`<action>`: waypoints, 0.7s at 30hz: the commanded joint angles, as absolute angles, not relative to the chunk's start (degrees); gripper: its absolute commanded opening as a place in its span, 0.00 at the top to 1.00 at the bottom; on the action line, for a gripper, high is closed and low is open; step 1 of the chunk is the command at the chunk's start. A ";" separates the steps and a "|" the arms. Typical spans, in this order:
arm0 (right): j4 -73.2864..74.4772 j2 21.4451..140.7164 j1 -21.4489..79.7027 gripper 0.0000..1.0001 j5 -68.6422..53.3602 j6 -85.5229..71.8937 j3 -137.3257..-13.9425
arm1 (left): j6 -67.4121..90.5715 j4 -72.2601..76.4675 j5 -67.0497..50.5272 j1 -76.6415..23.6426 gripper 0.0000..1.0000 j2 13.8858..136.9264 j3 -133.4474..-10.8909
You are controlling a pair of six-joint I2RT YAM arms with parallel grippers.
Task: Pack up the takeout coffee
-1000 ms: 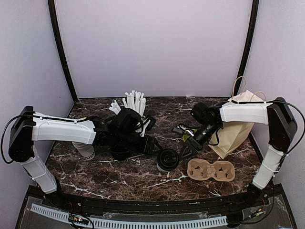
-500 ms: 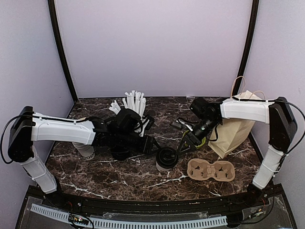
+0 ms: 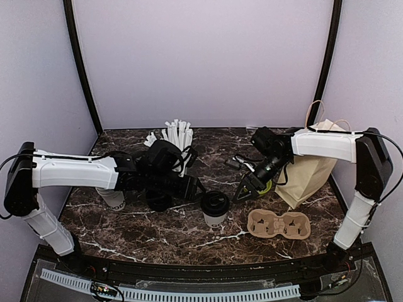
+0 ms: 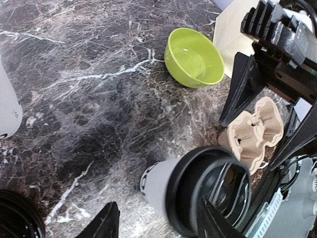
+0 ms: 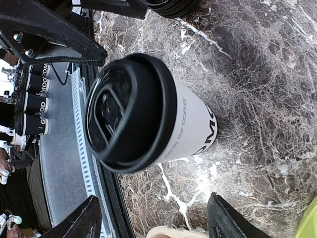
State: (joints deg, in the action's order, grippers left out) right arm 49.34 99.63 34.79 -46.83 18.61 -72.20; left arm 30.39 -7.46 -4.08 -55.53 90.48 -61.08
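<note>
Overhead. I take the pulp cup carrier (image 3: pixel 278 224) as my marker. The takeout coffee (image 3: pixel 215 209) stands upright on the marble table (image 3: pixel 176 236), lid on, to the left of the carrier and clear of it. The left claw (image 3: pixel 194 186) sits farther left of the carrier than the cup, just past the cup's far-left side. The right claw (image 3: pixel 244 190) hangs behind the carrier's left end, between the cup and the paper bag (image 3: pixel 312 170). The bag stands behind the carrier's right end. The cup of straws (image 3: pixel 178 135) is well behind the carrier and to its left.

Left wrist. The left claw (image 4: pixel 157 203) has its jaws about half open and holds nothing. The takeout coffee (image 4: pixel 168 186) fills the gap in front of them. One finger (image 4: pixel 218 223) looks very close to the black lid, but I cannot tell whether it touches. The carrier (image 4: pixel 252 130) lies beyond the cup, and the green bowl (image 4: pixel 194 57) lies beyond the carrier again. The right claw's black fingers frame the carrier from above.

Right wrist. The right claw (image 5: pixel 154 198) is also part open and empty. The takeout coffee (image 5: pixel 163 119) stands ahead of it and apart from both fingers (image 5: pixel 79 218), with black lettering on its white wall. A sliver of the carrier (image 5: pixel 168 232) shows at the bottom edge.
</note>
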 commanded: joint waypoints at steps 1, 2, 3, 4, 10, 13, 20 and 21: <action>48.79 97.02 34.58 0.26 -46.96 18.70 -71.29 | 27.13 -12.17 -1.28 -55.42 0.44 88.52 -63.90; 48.47 96.50 34.73 0.25 -46.77 18.14 -70.87 | 26.71 -12.28 -1.71 -54.94 0.43 88.51 -64.38; 48.25 96.05 34.98 0.24 -46.45 17.72 -70.58 | 26.54 -12.17 -2.21 -54.59 0.43 88.60 -64.53; 48.04 95.65 35.37 0.24 -45.94 17.37 -70.36 | 26.19 -11.93 -3.67 -53.77 0.43 88.68 -64.74; 47.24 96.62 37.98 0.23 -43.41 15.78 -70.32 | 23.65 -7.41 -11.80 -51.32 0.42 89.69 -65.51; 47.30 97.56 39.25 0.23 -43.01 15.68 -71.10 | 23.18 -6.40 -13.81 -51.17 0.44 91.32 -66.26; 47.27 99.53 40.63 0.21 -41.92 15.38 -73.16 | 23.32 -3.54 -20.76 -51.13 0.45 94.89 -67.30; 47.10 100.00 40.68 0.22 -41.45 15.01 -73.51 | 23.47 -3.40 -20.97 -51.15 0.45 95.12 -67.25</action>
